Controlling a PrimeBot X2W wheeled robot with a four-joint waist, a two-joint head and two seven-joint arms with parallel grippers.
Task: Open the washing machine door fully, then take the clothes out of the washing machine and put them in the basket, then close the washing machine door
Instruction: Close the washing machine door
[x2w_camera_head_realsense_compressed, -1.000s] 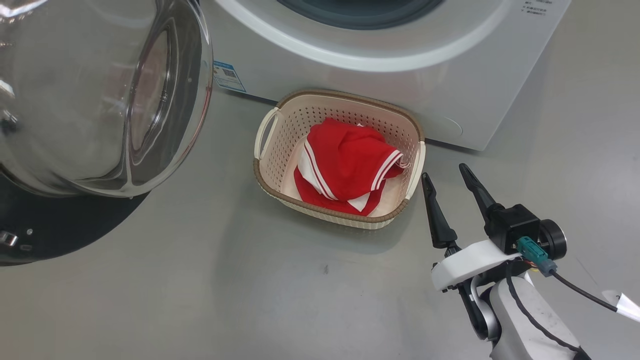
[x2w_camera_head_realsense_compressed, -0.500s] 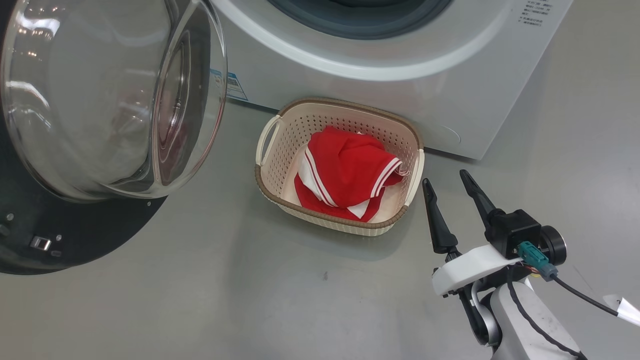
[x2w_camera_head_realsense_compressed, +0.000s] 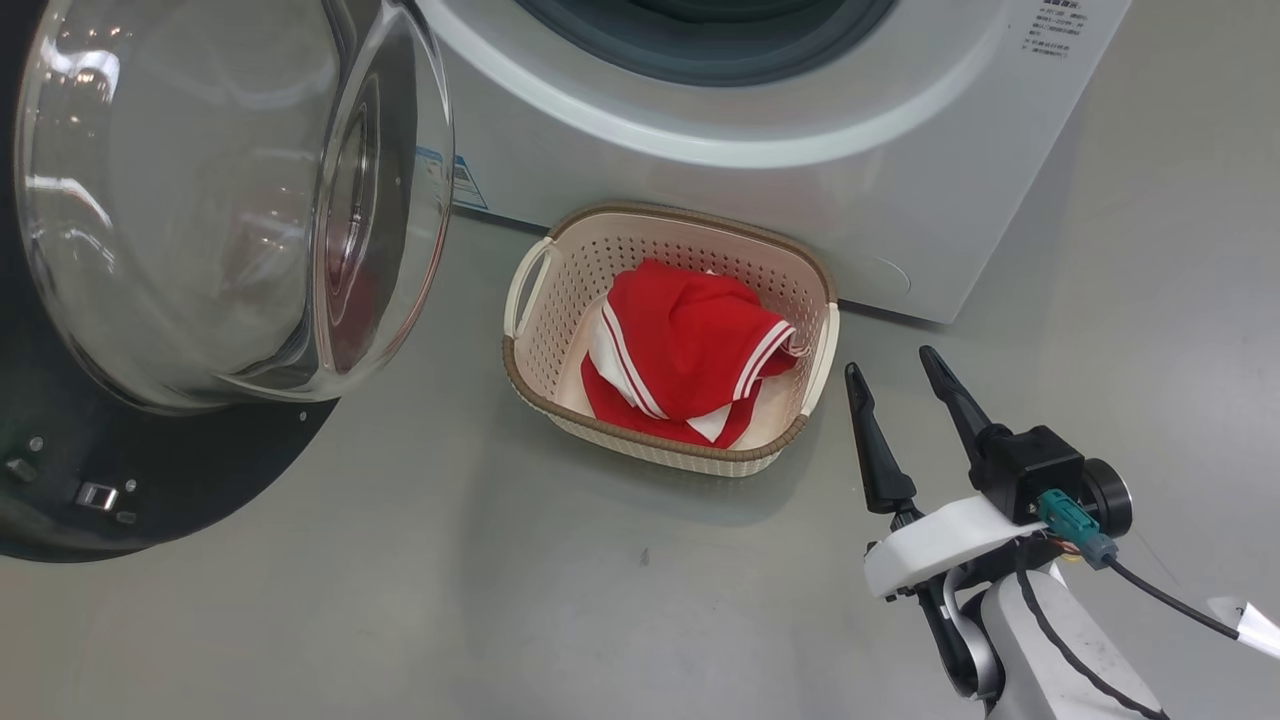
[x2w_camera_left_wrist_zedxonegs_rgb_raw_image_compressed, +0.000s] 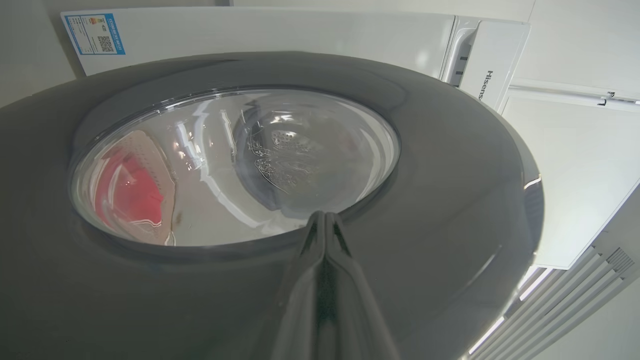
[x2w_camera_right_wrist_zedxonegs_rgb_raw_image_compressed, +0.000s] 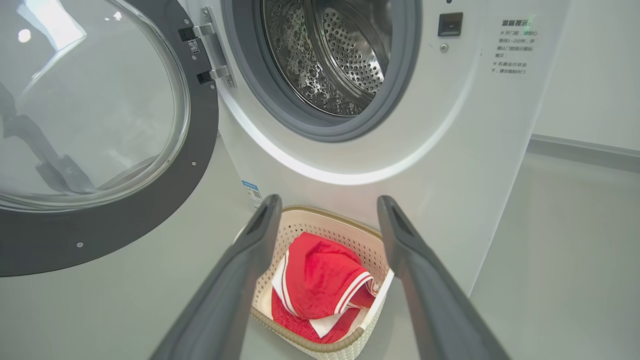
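Clothes (x2w_camera_head_realsense_compressed: 690, 350) are seen piled in basket (x2w_camera_head_realsense_compressed: 660, 445), set just before washing machine (x2w_camera_head_realsense_compressed: 900, 150); drum (x2w_camera_right_wrist_zedxonegs_rgb_raw_image_compressed: 330, 55) looks emptied. Door (x2w_camera_head_realsense_compressed: 200, 470) is swung open, so only closing is left. Left gripper (x2w_camera_left_wrist_zedxonegs_rgb_raw_image_compressed: 324, 215) is pinched together at door's outer face, nothing held. Right gripper (x2w_camera_head_realsense_compressed: 890, 360) is spread wide, empty.

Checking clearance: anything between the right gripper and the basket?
Nothing. In the head view, just bare floor lies between the open right gripper and the basket.
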